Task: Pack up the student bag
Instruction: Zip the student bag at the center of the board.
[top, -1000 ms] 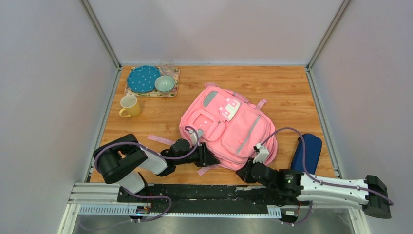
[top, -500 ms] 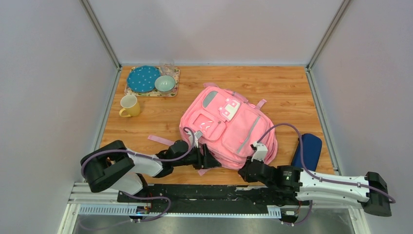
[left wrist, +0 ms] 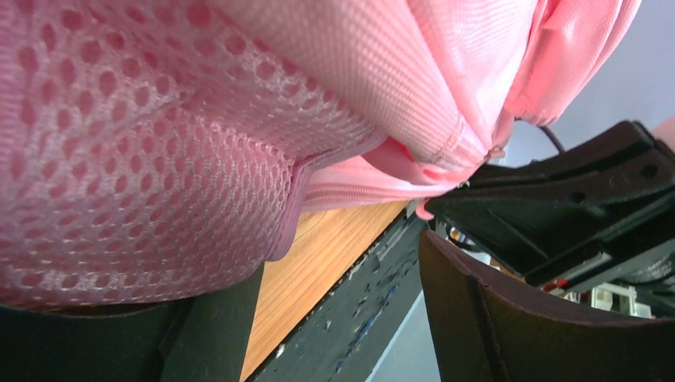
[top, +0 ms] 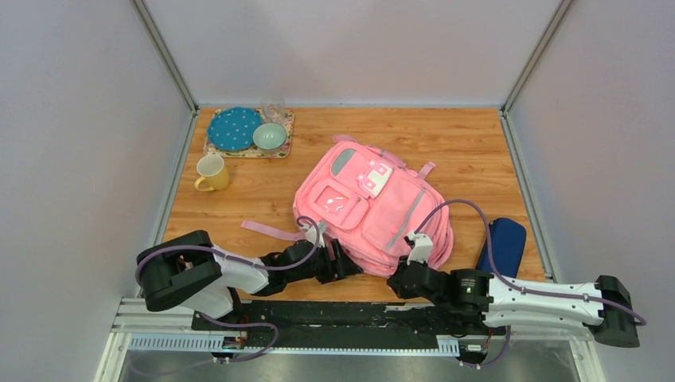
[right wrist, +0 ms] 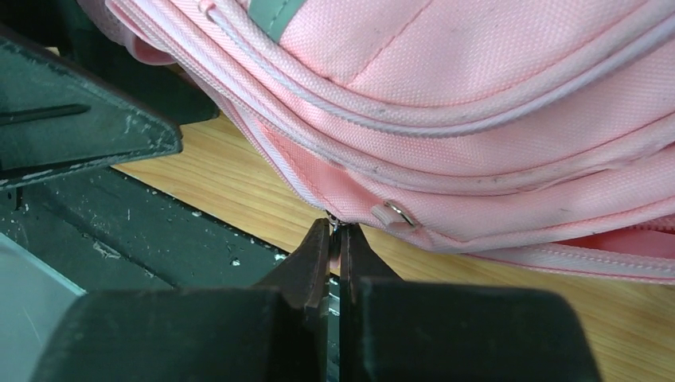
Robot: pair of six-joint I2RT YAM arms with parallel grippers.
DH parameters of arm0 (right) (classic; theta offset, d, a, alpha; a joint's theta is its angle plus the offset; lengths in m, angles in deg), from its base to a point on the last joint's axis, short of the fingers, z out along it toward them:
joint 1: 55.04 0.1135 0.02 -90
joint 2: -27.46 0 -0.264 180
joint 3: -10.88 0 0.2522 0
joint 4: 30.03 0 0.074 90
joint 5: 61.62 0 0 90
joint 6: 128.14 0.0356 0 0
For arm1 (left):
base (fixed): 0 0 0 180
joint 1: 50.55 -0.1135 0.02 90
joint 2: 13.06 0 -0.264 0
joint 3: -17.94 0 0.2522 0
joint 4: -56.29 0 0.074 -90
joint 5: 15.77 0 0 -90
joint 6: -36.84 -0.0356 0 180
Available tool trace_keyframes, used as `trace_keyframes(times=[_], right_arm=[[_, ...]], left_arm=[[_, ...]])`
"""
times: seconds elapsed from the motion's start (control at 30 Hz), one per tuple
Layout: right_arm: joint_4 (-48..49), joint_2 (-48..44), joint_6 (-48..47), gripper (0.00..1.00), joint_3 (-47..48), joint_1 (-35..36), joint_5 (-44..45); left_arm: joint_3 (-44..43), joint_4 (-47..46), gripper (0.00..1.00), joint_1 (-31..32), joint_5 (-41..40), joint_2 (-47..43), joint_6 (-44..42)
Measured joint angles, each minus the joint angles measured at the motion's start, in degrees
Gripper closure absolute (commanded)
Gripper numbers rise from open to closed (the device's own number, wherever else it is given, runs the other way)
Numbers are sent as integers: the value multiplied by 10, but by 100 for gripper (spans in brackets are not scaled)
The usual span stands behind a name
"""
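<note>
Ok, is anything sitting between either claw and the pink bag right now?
Nothing visible. The right claw is shut at the student bag's near edge, apparently on a zip pull. The left claw is open against the same edge, pink mesh lying on one finger. Only bare table shows beneath.
</note>
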Motion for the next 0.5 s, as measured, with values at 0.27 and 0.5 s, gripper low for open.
trace_keyframes(times=[0.27,0.5], right_arm=[[-9,3,8,100,8,37,20],[-24,-14,12,100,9,52,33]], left_arm=[[-34,-2,32,25,-90,36,33],[-52,-2,85,25,-111,80,41]])
